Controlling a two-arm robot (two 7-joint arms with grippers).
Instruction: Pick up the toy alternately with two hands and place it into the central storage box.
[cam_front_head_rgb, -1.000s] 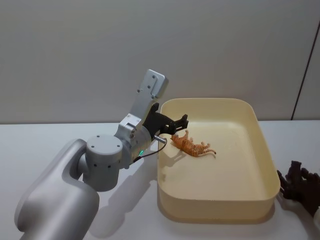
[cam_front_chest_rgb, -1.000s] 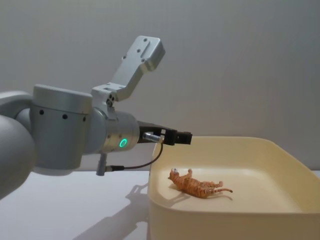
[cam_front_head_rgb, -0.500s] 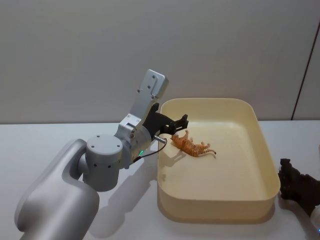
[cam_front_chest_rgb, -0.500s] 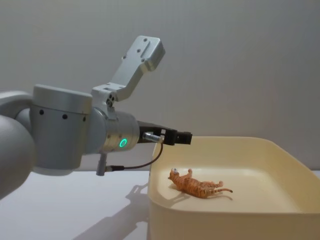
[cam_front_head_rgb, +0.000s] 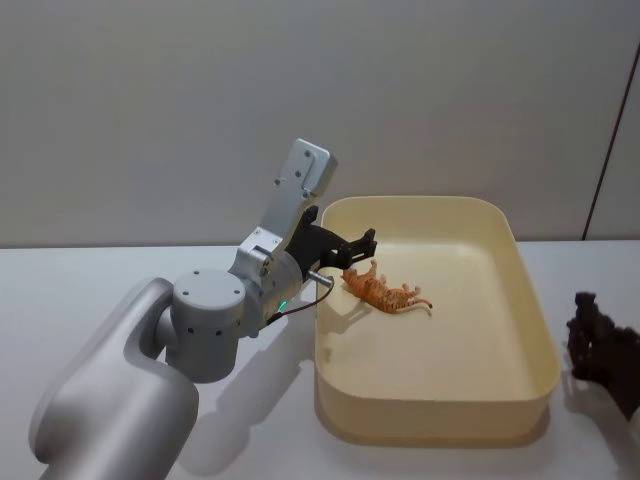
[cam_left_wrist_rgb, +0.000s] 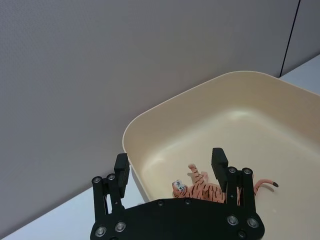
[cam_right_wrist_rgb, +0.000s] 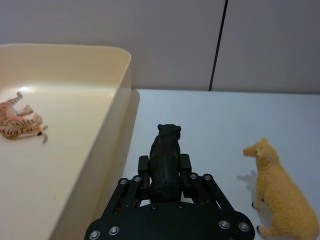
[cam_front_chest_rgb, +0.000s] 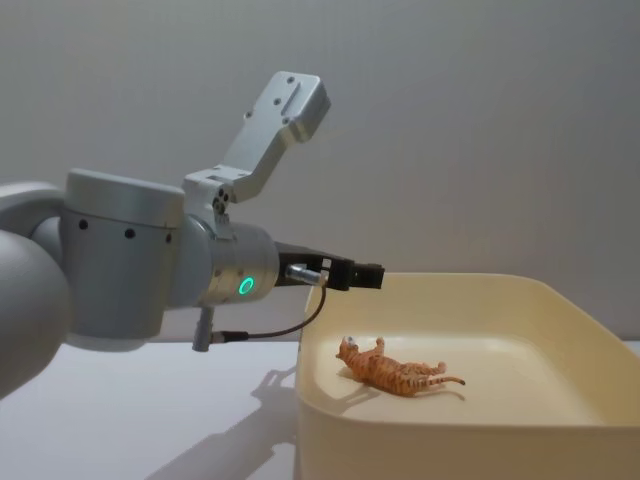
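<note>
My right gripper (cam_right_wrist_rgb: 165, 169) is shut on a black animal toy (cam_right_wrist_rgb: 167, 142), which stands upright between its fingers just outside the right wall of the central storage box (cam_right_wrist_rgb: 107, 145). In the head view this gripper (cam_front_head_rgb: 603, 350) is at the right edge, beside the cream-yellow box (cam_front_head_rgb: 530, 300). An orange striped tiger toy (cam_front_head_rgb: 385, 292) lies on its side on the box floor. My left gripper (cam_left_wrist_rgb: 170, 167) hangs open and empty over the box's left rim, just above the tiger (cam_left_wrist_rgb: 210, 189). It also shows in the chest view (cam_front_chest_rgb: 365, 275).
A tan sheep figure (cam_right_wrist_rgb: 277, 192) stands on the white table (cam_right_wrist_rgb: 220, 125) to the right of the black toy. The thick silver left arm (cam_front_head_rgb: 210, 325) lies across the table left of the box. A grey wall stands behind.
The right gripper with the black toy has shifted a little up and to the right at the head view's right edge. The left arm and the tiger have not moved.
</note>
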